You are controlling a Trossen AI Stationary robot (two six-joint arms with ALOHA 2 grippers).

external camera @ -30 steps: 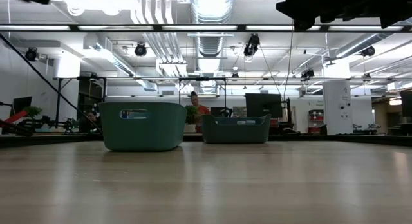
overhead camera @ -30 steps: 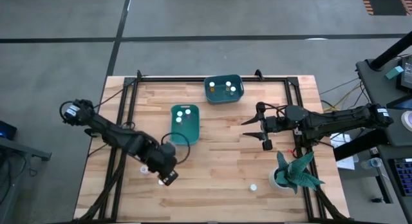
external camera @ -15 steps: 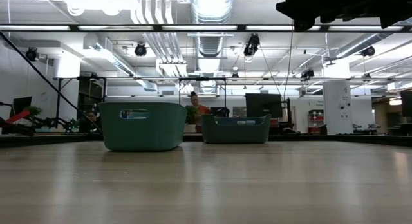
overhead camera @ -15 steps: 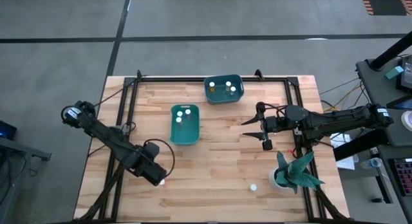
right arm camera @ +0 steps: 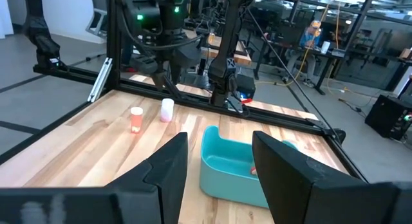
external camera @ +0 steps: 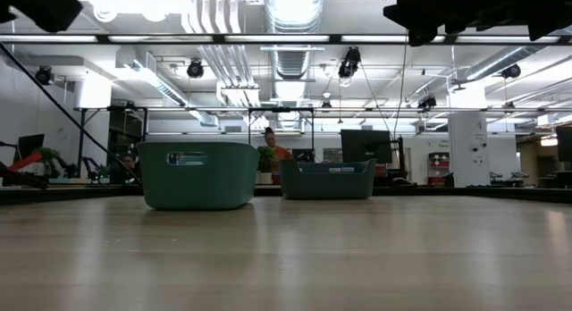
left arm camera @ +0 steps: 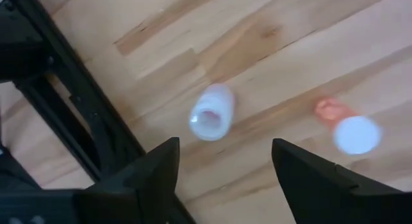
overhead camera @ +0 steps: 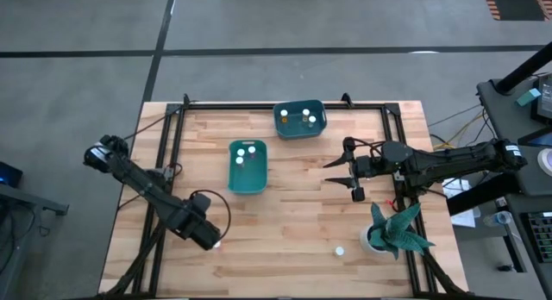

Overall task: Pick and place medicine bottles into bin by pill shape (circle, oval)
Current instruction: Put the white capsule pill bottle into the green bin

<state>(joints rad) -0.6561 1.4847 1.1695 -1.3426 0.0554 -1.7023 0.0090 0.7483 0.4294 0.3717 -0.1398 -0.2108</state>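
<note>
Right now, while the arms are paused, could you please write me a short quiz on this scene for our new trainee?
1. Count: how many teal bins stand on the table?
2. True or false: the left end effector is shut on a bottle.
3. Which is nearest the potted plant?
A. a lone bottle on the wood
B. a teal bin
C. the left end effector

Key
1. Two; the second is by the far edge.
2. False: its fingers are open and empty, above a white bottle and an orange one.
3. A
</note>
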